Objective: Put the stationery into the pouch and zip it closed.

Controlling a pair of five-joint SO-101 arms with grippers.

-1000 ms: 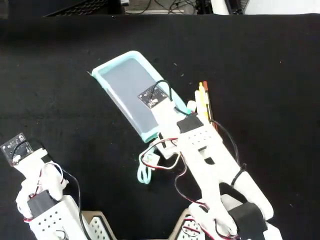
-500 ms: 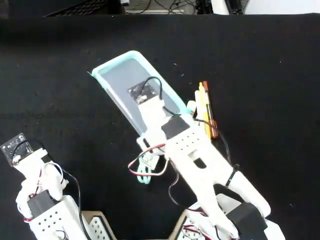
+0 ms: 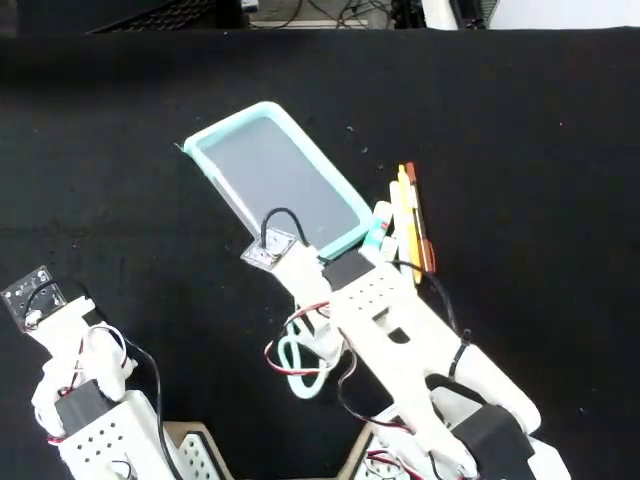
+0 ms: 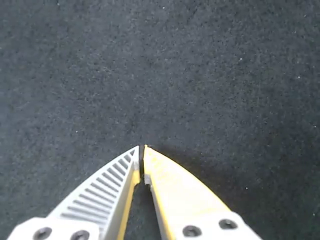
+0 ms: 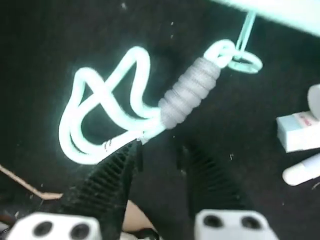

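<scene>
In the high view, the right arm [image 3: 400, 320] has been drawn back from over the panel of the mint-edged, grey translucent pouch [image 3: 275, 170] to its near end. The looped mint pull cord [image 3: 300, 365] has been shifted toward the arm bases, while the pouch has not been moved. The orange and yellow pens [image 3: 415, 215] lie outside, just beside it, so opening the zip is judged the step in hand. The pouch's long axis runs from far left to near right, cord end nearest the arms.

In the left wrist view, the left gripper [image 4: 143, 150] is pressed together on nothing, above the black cloth [image 4: 200, 75].

In the right wrist view, the right gripper [image 5: 157, 150] is narrowly parted. The cord lies at one fingertip and is not seen to be clamped.
</scene>
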